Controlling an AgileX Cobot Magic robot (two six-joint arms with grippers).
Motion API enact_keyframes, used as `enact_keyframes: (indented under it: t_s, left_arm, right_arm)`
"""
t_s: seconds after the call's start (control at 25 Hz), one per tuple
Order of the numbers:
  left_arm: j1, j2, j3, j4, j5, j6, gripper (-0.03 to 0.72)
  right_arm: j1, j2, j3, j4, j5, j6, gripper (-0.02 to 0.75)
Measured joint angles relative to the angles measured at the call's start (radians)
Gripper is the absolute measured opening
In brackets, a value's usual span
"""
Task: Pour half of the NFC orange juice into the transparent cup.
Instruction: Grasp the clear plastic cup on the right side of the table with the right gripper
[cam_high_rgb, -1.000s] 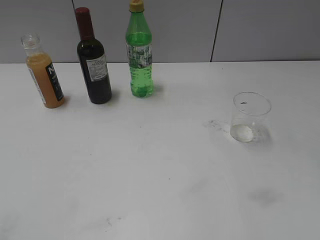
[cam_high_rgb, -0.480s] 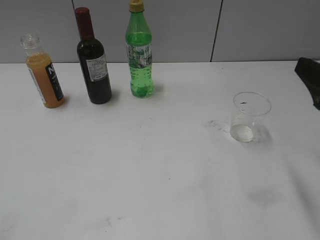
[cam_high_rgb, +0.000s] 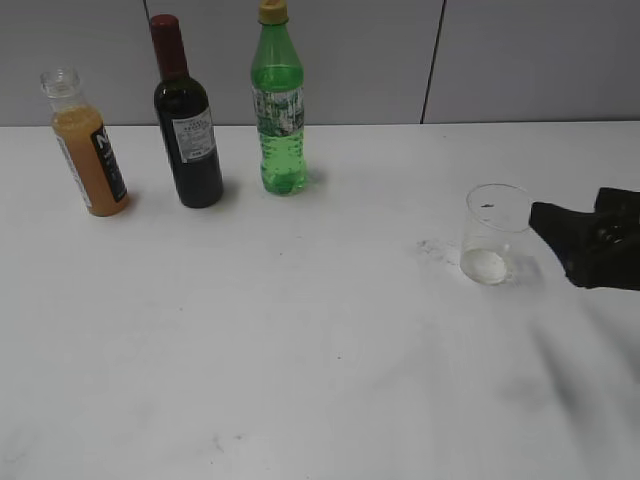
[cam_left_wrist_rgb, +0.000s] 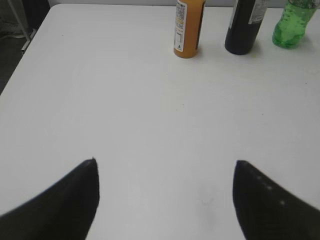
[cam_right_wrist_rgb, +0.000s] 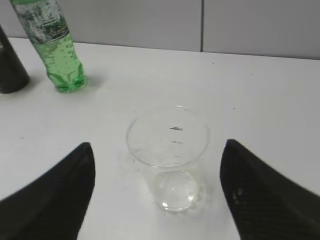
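Grippers, left (cam_left_wrist_rgb: 162, 200) and right (cam_right_wrist_rgb: 157, 195), both spread wide, right one facing transparent cup (cam_right_wrist_rgb: 168, 156).

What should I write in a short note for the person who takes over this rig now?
Left end effector: open, over bare table, holding nothing.
Right end effector: open, just short of the transparent cup, not touching.
NFC orange juice: upright, capless, far left, beside the wine bottle and green soda bottle.
Done: nothing poured; cup looks empty.
Left: grasp the juice, pour half into the cup.
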Motion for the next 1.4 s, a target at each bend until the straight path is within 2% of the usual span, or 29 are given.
enact_keyframes:
  t_s: [0.16,0.56,0.68,0.96,1.4]
  left_arm:
    - [0.000,0.000,0.000,0.000,0.000,0.000,0.650]
    - [0.000,0.000,0.000,0.000,0.000,0.000,0.652]
    - [0.000,0.000,0.000,0.000,0.000,0.000,0.652]
    - [0.000,0.000,0.000,0.000,0.000,0.000,0.652]
    - [0.000,0.000,0.000,0.000,0.000,0.000,0.652]
  right_arm:
    - [0.000,0.124,-0.001,-0.015,-0.112,-0.001,0.629]
    - [0.000,0.370,-0.002,0.088,-0.317,-0.139,0.635]
    - [0.000,0.443,-0.001,0.098,-0.384,-0.168,0.664]
    - [0.000,0.581,-0.001,0.186,-0.403,-0.294,0.676]
    - [0.000,0.643,-0.052,0.184,-0.404,-0.330,0.676]
